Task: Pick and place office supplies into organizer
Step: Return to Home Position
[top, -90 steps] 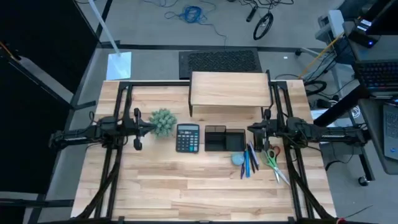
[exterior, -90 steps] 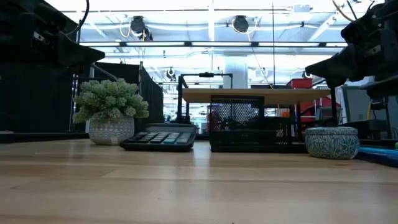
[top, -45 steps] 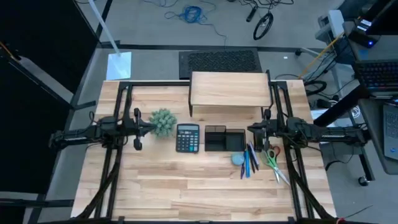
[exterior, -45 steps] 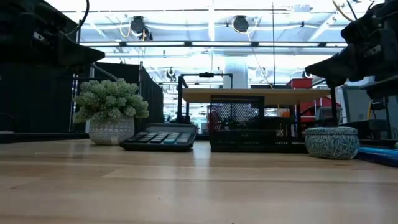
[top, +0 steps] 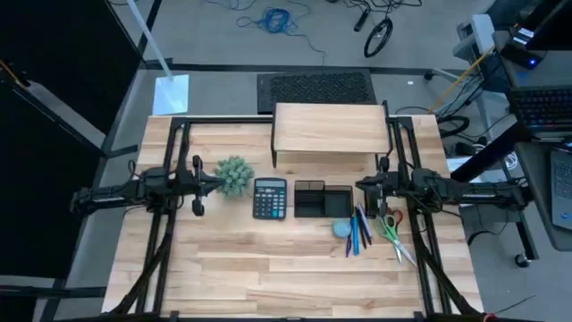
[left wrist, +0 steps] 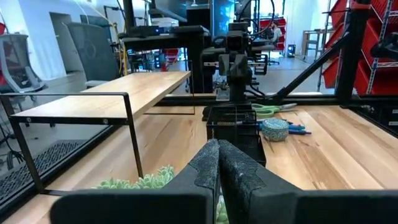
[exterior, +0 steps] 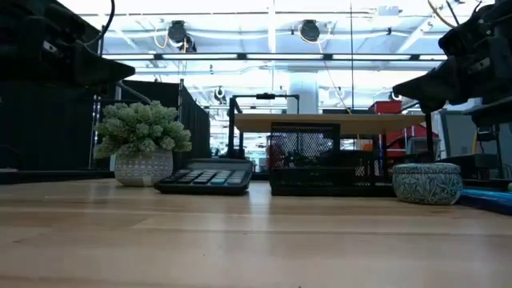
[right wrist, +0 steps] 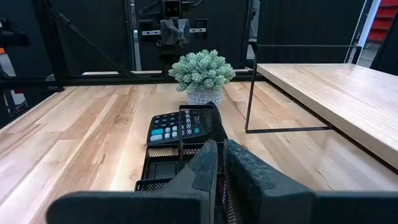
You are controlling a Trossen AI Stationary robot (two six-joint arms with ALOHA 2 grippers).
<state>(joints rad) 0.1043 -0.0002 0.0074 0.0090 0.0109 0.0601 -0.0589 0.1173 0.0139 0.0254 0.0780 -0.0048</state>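
Pens (top: 357,234) beside organizer (top: 297,200) (scissors (top: 391,231) too)

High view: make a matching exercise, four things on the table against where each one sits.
Things:
1. calculator
2. plant ball
3. scissors
4. wooden riser

Places:
A. right of the pens
B. beyond the organizer, toward the table's far edge
C. just off the left gripper
D. between plant ball and organizer

Pairs: 1-D, 2-C, 3-A, 4-B
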